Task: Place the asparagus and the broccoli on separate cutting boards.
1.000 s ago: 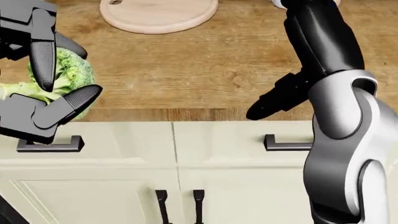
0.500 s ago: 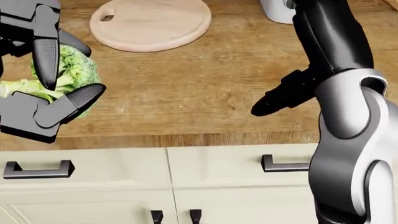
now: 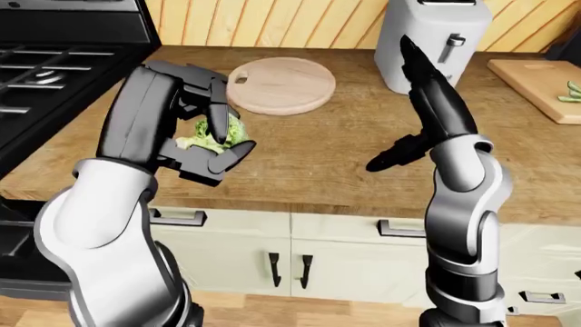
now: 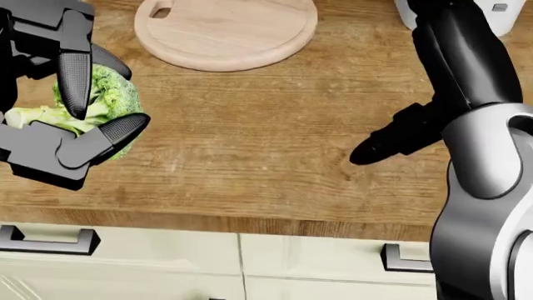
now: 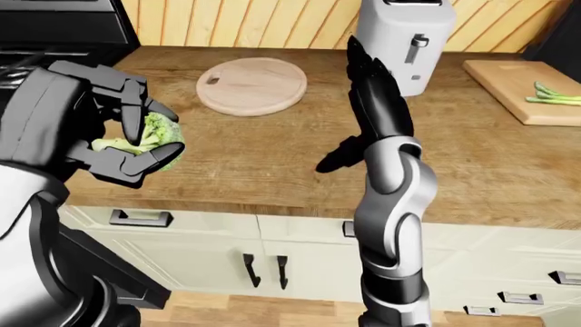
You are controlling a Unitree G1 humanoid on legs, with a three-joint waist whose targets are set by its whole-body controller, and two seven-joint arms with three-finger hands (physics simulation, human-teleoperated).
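Wooden countertop (image 4: 250, 150) spreads above cream cabinet drawers (image 3: 345, 235). Left hand (image 4: 62, 100) has its dark fingers (image 4: 73, 81) curled tight round the broccoli (image 4: 100, 103), held off the wood. Right hand (image 3: 392, 153) points down, fingers apparently together, holding nothing. Beyond the left fingers lies the round cutting board (image 4: 225, 28); far right, asparagus (image 5: 556, 95) rests on a rectangular cutting board (image 5: 517, 92) beside the toaster (image 3: 427, 41).

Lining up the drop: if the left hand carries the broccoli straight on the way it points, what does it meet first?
Probably the round cutting board, up-right of the left hand holding the broccoli; only bare counter lies between, though depth is uncertain.
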